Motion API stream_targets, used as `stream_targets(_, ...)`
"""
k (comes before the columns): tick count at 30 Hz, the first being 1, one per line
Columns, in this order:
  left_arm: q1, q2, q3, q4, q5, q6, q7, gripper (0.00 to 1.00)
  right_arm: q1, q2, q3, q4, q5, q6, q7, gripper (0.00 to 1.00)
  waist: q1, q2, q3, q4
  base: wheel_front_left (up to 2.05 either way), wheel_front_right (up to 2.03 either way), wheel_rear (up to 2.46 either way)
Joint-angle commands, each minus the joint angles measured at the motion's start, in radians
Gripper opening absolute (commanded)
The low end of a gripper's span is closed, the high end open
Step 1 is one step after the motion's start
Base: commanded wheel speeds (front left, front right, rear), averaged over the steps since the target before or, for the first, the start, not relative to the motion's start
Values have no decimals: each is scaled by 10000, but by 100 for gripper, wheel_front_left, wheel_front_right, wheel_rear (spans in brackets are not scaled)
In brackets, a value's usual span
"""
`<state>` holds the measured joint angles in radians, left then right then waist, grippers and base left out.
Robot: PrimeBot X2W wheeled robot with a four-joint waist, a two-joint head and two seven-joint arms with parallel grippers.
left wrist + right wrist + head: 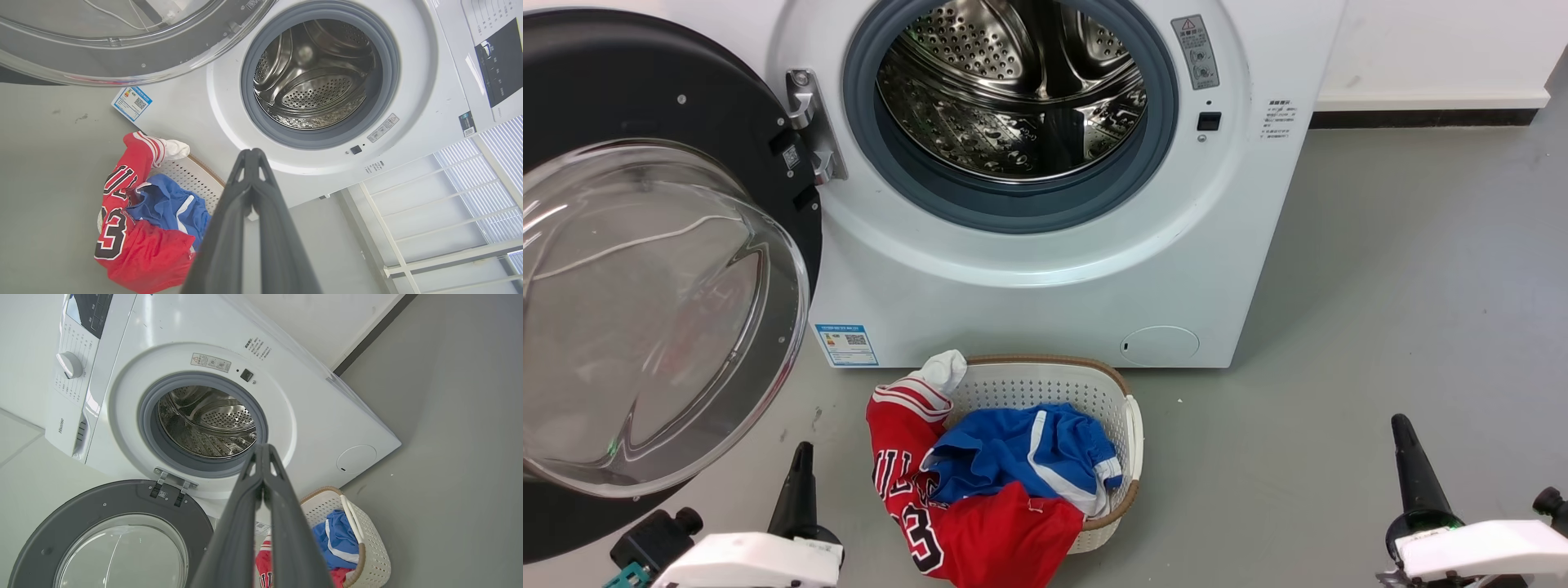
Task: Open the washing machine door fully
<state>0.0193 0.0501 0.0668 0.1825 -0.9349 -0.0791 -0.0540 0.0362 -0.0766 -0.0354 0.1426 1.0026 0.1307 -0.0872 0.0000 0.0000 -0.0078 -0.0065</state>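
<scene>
The white washing machine (1029, 269) fills the head view's top, its steel drum (1013, 90) bare inside the grey gasket. Its door (645, 269), black-rimmed with a bulging glass bowl, is swung wide out to the left on the metal hinge (810, 122). The door (110, 535) also lies low left in the right wrist view, and its glass (122, 36) crosses the top of the left wrist view. My left gripper (802, 457) is shut, empty, low beside the door's lower edge. At the lower right my right gripper (1401, 429) is shut and empty too, well away from the machine.
A white perforated laundry basket (1131, 433) stands on the grey floor in front of the machine, holding a red jersey (980, 523) that spills over its left side and blue shorts (1021, 449). Open floor (1405, 286) stretches to the right. A white wall lies behind.
</scene>
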Motion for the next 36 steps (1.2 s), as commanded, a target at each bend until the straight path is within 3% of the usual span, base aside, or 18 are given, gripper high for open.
stream_targets(1,-248,4,37,-67,-294,-72,60,0,-283,-80,-27,-33,288,1,50,0,0,0,2,1,0,0,0)
stream_targets(36,-908,3,294,337,-4031,-347,1015,0,-986,-65,-229,569,3844,1,994,0,0,0,56,33,0,0,0)
